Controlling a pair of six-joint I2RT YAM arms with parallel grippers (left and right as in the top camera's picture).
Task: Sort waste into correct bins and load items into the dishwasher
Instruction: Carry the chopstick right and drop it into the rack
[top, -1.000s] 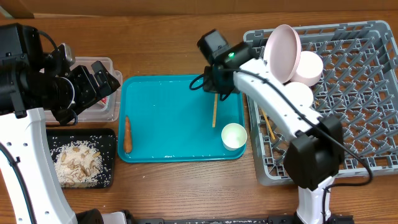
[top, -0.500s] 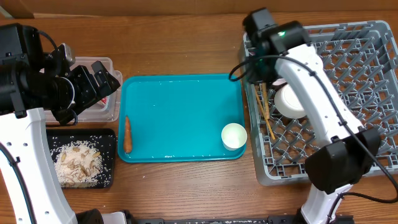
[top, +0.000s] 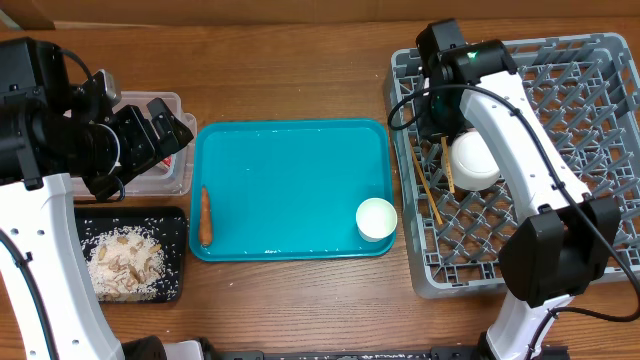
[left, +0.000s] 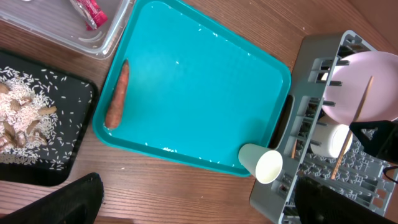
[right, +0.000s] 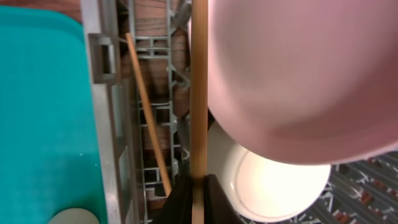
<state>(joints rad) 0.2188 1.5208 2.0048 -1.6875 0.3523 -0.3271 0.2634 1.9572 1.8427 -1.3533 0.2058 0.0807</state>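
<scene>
My right gripper (top: 445, 135) is shut on a wooden chopstick (top: 448, 168) and holds it over the left side of the grey dish rack (top: 600, 150), beside a white bowl (top: 472, 160). In the right wrist view the jaws (right: 199, 190) pinch the chopstick (right: 199, 93) next to the pink plate (right: 298, 74) and the bowl (right: 280, 180). The second chopstick (top: 428, 195) lies in the rack. A white cup (top: 376, 218) lies on the teal tray (top: 290, 160). My left gripper (left: 199, 208) is open and empty, above the clear tub (top: 150, 180).
The clear tub holds a red-and-white wrapper (left: 87, 11). The black tray (top: 180, 225) holds rice scraps (top: 125, 260). An orange carrot-like piece (top: 205, 215) lies at the teal tray's left edge. The rack's right half shows bare pegs.
My right arm has carried the chopstick from the teal tray over to the dish rack and brought it beside the white bowl. The left arm has not moved.
</scene>
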